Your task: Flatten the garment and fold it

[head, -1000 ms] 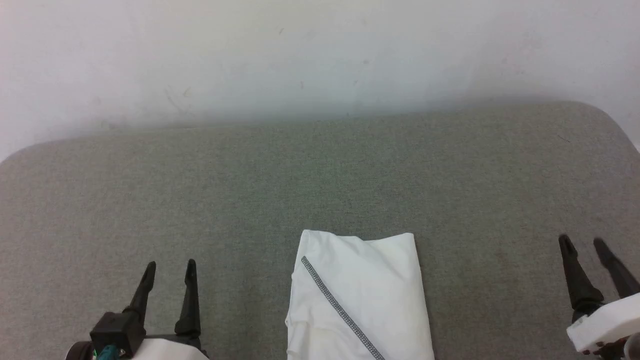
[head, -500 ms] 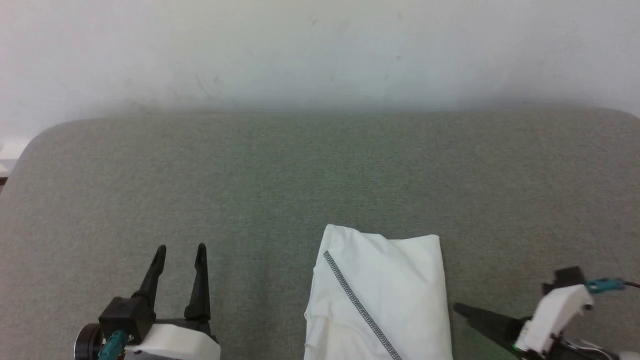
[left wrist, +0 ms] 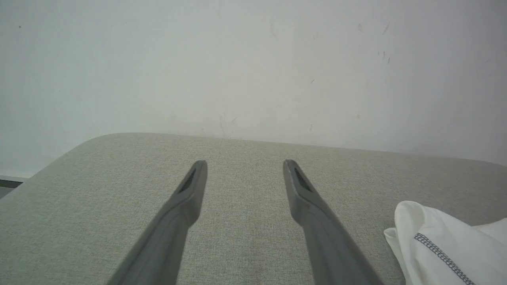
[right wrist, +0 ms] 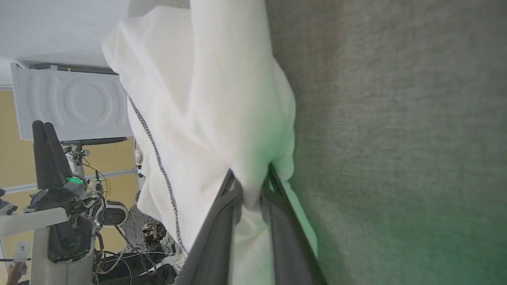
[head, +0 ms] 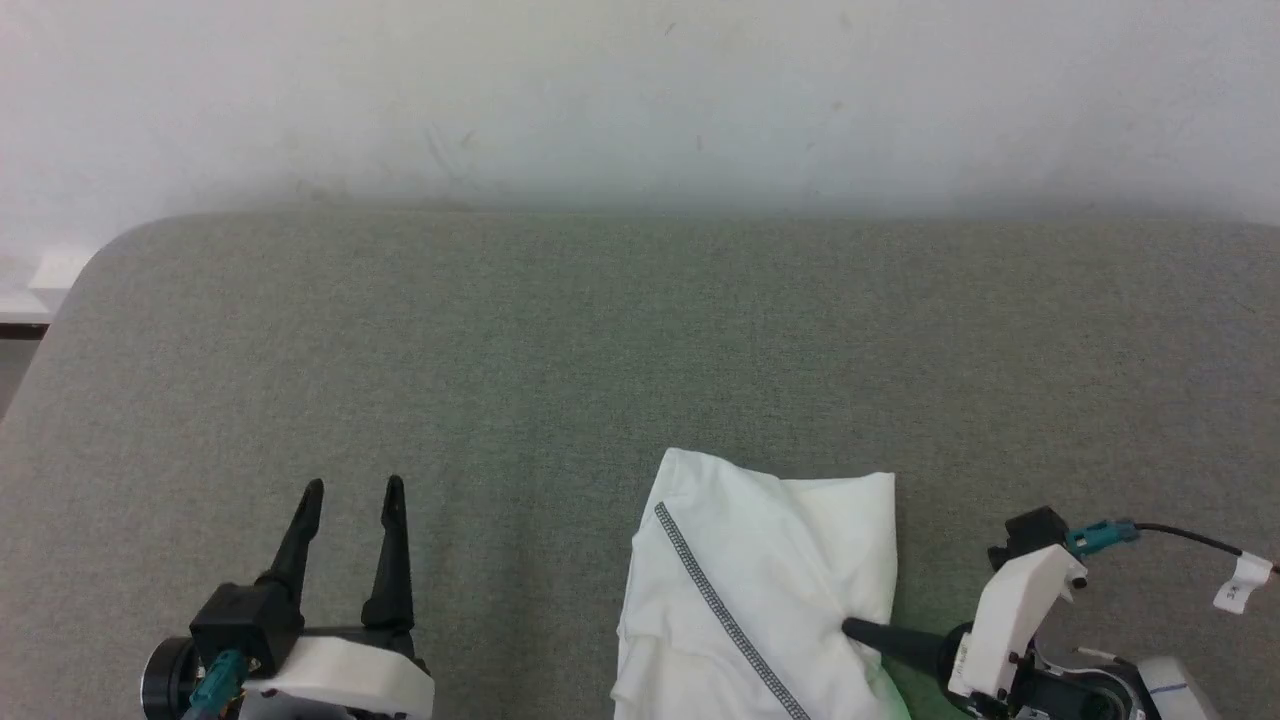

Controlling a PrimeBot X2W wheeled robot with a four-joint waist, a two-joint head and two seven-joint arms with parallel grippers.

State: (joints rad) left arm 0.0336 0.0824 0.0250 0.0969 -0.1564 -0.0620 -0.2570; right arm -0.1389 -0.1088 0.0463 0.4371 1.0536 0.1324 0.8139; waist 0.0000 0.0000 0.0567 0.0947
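Grey fabric-covered desk [head: 600,350] against a white wall [head: 640,100]. On its near middle we find the garment [head: 770,540], a folded packet — long axis running away from us, dark stitched seam [head: 725,615] slanting far-left to near-right. Right gripper [right wrist: 250,178] enters from the right, jaws pinched narrow on the garment's right edge. Left gripper [head: 352,490] well to its left — jaws wide, empty.

garment [head: 770,540]: thin soft wht cloth, matt. tabletop [head: 600,350]: gry woven fabric, rough-ish. wall [head: 640,90]: smooth matt, scuffed.
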